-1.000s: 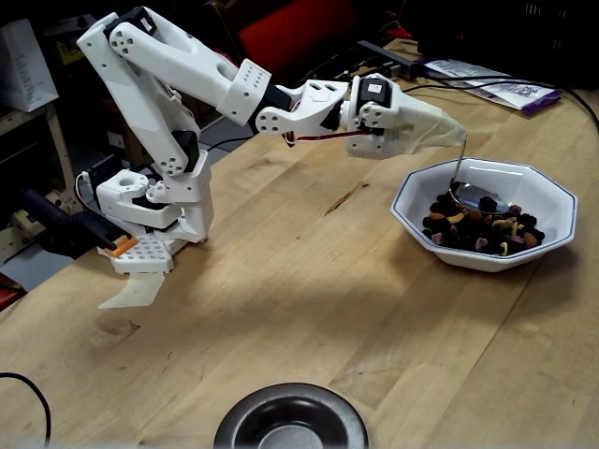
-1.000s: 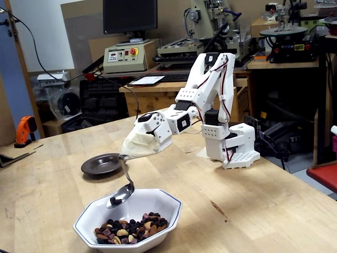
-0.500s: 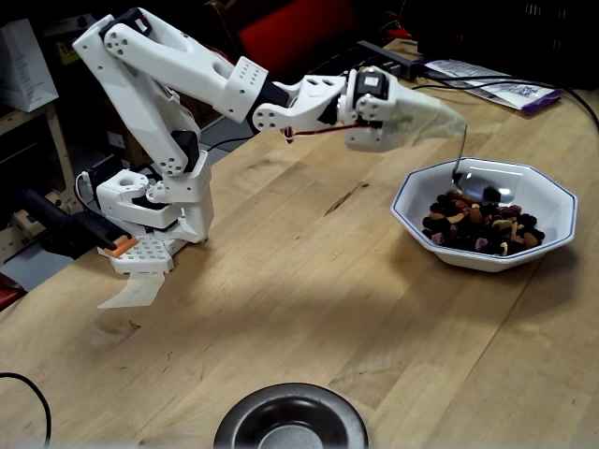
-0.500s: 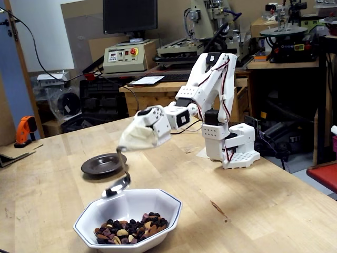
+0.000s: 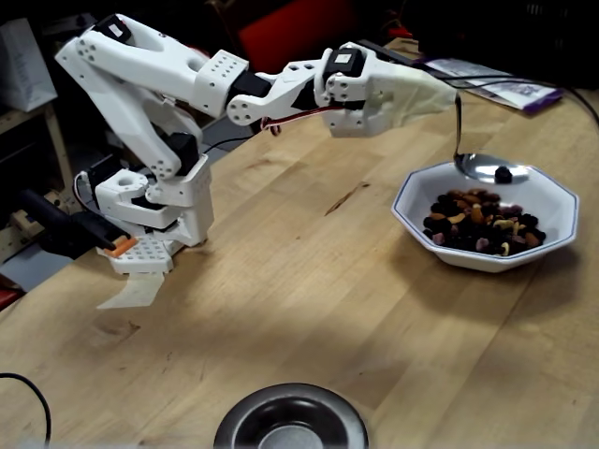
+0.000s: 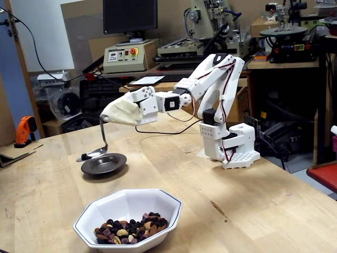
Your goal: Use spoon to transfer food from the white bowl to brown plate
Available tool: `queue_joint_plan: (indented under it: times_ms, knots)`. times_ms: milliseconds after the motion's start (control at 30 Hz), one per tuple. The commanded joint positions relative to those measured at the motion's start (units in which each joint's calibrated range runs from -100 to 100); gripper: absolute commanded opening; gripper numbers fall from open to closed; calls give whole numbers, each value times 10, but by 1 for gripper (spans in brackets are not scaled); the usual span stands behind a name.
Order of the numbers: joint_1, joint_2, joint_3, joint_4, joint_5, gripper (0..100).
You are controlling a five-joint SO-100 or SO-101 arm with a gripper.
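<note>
My gripper is wrapped in a beige cover that hides its fingers, and it is shut on the spoon's thin handle. The spoon's silver bowl hangs level over the far rim of the white bowl and carries one dark piece of food. The rest of the food, nuts and dark fruit, lies in the white bowl. From the other side, the gripper holds the spoon at the left edge of the brown plate. That plate looks empty.
The arm's white base is at the left of the wooden table, with a strip of pale tape in front of it. Papers and cables lie at the back. Benches with machines stand behind the table.
The spoon rose out of the white bowl with a dark piece on it. The arm lifted and swung it away from the bowl toward the brown plate.
</note>
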Motion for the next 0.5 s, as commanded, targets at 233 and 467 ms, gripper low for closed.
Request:
queue_joint_plan:
  times_ms: [233, 467]
  knots:
    - [103, -30, -6, -2, 1, 4]
    - [157, -30, -5, -2, 2, 4]
